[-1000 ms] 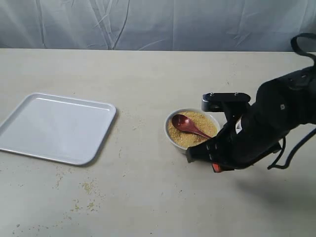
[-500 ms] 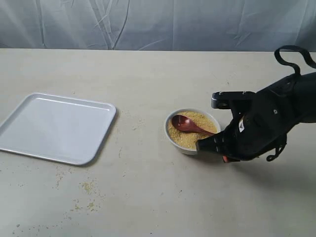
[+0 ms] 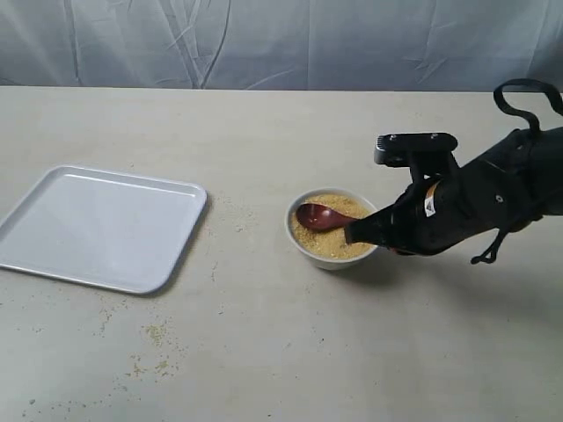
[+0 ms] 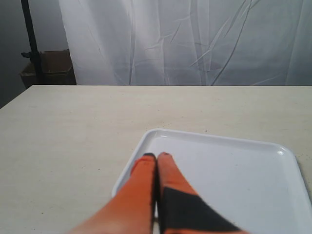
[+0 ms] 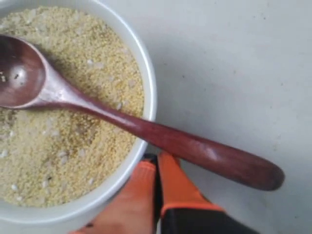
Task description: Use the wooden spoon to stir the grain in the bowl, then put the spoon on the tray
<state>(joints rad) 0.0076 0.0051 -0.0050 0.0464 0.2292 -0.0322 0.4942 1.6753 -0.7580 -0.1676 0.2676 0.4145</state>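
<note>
The small white bowl (image 3: 291, 230) stands right of the table's middle, filled with yellow grain (image 3: 339, 243). The dark red wooden spoon (image 3: 318, 215) lies in it, head on the grain and handle out over the rim toward my right gripper (image 3: 350, 233). In the right wrist view that gripper (image 5: 157, 157) is shut and empty, with its fingertips against the bowl's rim (image 5: 146, 83) just beside the spoon's handle (image 5: 195, 146). The white tray (image 3: 97, 227) lies empty at the left. My left gripper (image 4: 156, 156) is shut near the tray's corner (image 4: 146, 139); the exterior view does not show it.
Spilled grains (image 3: 157, 332) dot the table in front of the tray and a few lie between tray and bowl. A wrinkled grey cloth backdrop (image 3: 281, 44) closes the far side. My right arm's black body (image 3: 475, 207) fills the space right of the bowl.
My right arm has moved toward the far side, its gripper tip now at the bowl's right rim. The bowl and spoon have slid slightly left. The tray has not moved.
</note>
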